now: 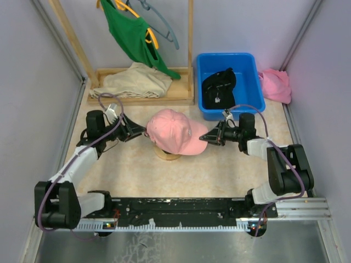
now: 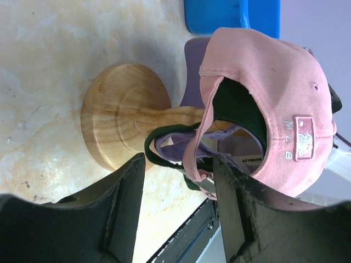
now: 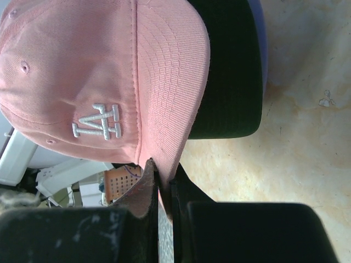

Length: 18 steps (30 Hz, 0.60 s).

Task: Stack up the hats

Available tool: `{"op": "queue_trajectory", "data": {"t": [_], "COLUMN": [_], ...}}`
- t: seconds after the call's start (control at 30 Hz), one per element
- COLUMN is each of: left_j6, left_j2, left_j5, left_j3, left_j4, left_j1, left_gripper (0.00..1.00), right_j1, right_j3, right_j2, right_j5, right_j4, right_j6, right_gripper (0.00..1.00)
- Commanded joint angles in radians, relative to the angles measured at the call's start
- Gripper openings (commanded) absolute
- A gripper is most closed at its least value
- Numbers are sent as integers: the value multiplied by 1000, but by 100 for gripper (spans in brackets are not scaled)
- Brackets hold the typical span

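Midway between side edges, pink cap (image 1: 171,131) is sitting on wooden stand (image 2: 118,118); right gripper (image 3: 163,171) is pinching its brim, left gripper (image 2: 178,170) is gaping wide behind it. One-sided pull risks dragging it off.

The right gripper (image 3: 164,183) is closed on the edge of the pink cap (image 3: 82,71)'s brim, with the fabric pinched between its two dark fingers at the bottom of the frame. The cap bears a white embroidered logo (image 3: 97,121) on its front panel. A black brim (image 3: 227,71) lies directly behind the pink brim, projecting past it. A narrow lavender edge (image 3: 262,49) shows beyond the black. The desk (image 3: 296,137) is beige and mottled.
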Motion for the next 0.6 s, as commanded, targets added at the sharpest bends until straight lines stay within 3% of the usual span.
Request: {"op": "queue_trajectory", "data": {"t": [0.0, 0.2, 0.33, 0.43, 0.57], "left_j6": [-33, -34, -20, -16, -8], "left_j2": [47, 105, 173, 223, 252], "left_j5": [52, 26, -20, -45, -66], "left_j3": [-6, 9, 17, 21, 12], "left_j4": [104, 149, 168, 179, 182], "left_j1": [2, -57, -109, -134, -138], "left_gripper": [60, 64, 61, 42, 26], "right_j1": [-17, -17, -16, -16, -16], "right_j3": [-23, -24, -21, -13, -4], "right_j2": [6, 9, 3, -13, -33], "right_j5": [144, 142, 138, 145, 168], "right_j4": [-135, -133, -135, -161, -199], "right_j6": [-103, -101, -100, -116, -139], "right_gripper": [0, 0, 0, 0, 22]}}
